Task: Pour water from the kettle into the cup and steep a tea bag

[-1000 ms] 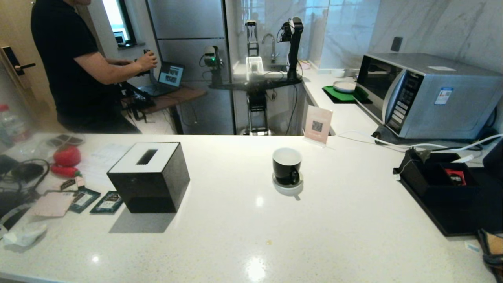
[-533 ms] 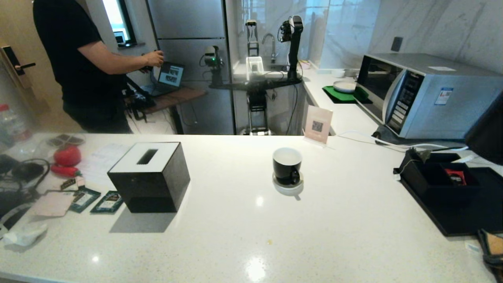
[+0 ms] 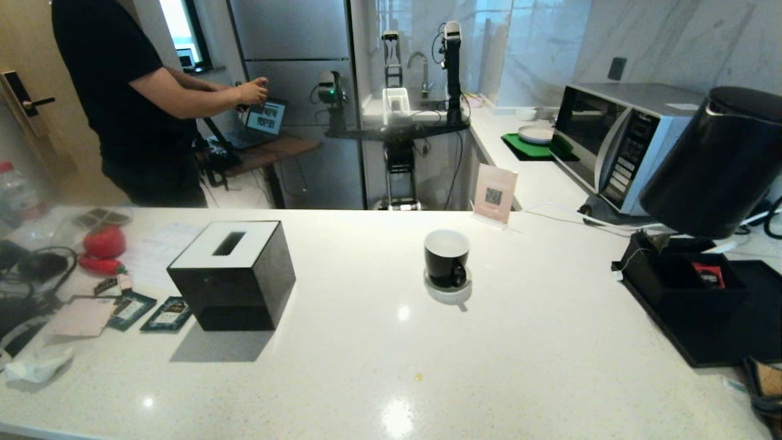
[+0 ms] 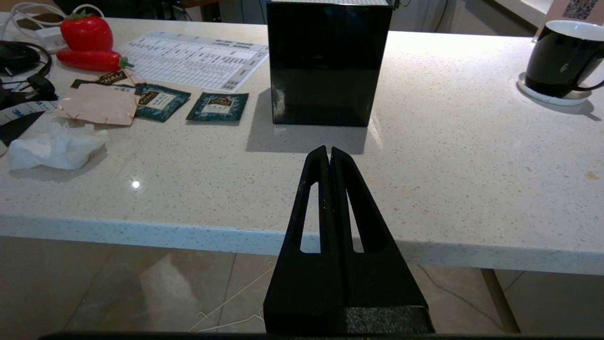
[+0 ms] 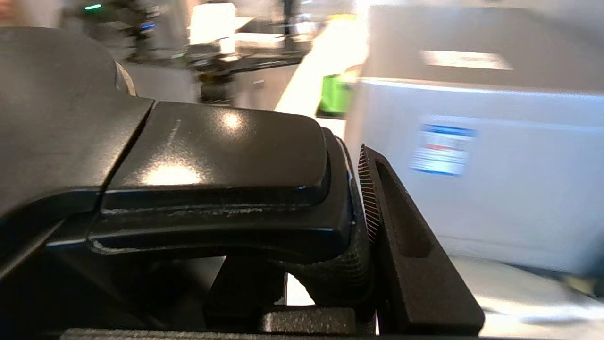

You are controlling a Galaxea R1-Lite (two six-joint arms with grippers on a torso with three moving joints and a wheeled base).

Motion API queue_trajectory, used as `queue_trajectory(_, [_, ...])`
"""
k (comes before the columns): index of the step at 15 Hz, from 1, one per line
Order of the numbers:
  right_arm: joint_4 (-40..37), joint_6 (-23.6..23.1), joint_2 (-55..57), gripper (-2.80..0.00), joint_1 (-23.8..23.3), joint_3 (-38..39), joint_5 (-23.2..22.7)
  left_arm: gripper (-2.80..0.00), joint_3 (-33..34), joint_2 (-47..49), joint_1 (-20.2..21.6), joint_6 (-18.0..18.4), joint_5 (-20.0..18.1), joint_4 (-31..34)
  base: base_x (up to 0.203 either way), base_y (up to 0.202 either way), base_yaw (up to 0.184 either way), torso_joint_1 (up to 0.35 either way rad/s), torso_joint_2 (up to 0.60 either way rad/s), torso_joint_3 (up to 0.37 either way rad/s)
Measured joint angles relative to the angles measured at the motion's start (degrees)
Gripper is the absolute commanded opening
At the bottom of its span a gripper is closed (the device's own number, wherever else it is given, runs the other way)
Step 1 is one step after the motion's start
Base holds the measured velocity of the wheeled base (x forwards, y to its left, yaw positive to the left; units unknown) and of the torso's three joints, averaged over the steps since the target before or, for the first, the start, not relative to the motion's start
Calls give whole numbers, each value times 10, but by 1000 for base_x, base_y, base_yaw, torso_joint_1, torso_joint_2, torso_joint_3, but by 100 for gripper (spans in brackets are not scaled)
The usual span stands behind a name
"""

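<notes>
The matte black kettle (image 3: 712, 165) hangs tilted in the air at the far right, above the black tray (image 3: 678, 287). My right gripper (image 5: 349, 189) is shut on the kettle's handle (image 5: 222, 160); one ribbed finger (image 5: 401, 226) shows pressed against it. The black cup (image 3: 446, 256) with its white inside stands on its white saucer (image 3: 449, 294) mid-counter, well left of the kettle. No water is visible. Two dark tea sachets (image 3: 172, 313) lie at the left. My left gripper (image 4: 329, 150) is shut and empty, parked before the counter's front edge.
A black cube tissue box (image 3: 233, 275) stands left of the cup (image 4: 561, 59). Cables, papers, a red strawberry toy (image 3: 104, 242) and crumpled tissue (image 3: 36, 365) clutter the left end. A microwave (image 3: 647, 146) and a small sign (image 3: 494, 194) stand behind. A person works in the background.
The kettle has risen into the head view from the right edge and moved up and left over the black tray. The cup and the left arm have not moved.
</notes>
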State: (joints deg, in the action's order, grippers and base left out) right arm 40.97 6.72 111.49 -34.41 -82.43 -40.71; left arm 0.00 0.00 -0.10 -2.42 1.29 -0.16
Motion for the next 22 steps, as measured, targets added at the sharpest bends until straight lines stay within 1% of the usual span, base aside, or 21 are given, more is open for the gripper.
queue_trajectory(3, [-32, -29, -12, -280, 51, 15, 32, -280, 0, 0, 0, 0, 0, 0, 0, 0, 0, 0, 0, 0])
queue_trajectory(6, [-45, -41, -17, -280, 101, 23, 65, -280, 0, 0, 0, 0, 0, 0, 0, 0, 0, 0, 0, 0])
queue_trajectory(10, [-66, -65, -16, -280, 150, 21, 119, -280, 0, 0, 0, 0, 0, 0, 0, 0, 0, 0, 0, 0])
queue_trajectory(15, [-69, -110, -2, -280, 218, 11, 209, -280, 0, 0, 0, 0, 0, 0, 0, 0, 0, 0, 0, 0])
queue_trajectory(19, [-67, -126, 19, -280, 272, -6, 289, -280, 0, 0, 0, 0, 0, 0, 0, 0, 0, 0, 0, 0])
queue_trajectory(22, [-62, -138, 32, -280, 303, -13, 333, -280, 0, 0, 0, 0, 0, 0, 0, 0, 0, 0, 0, 0])
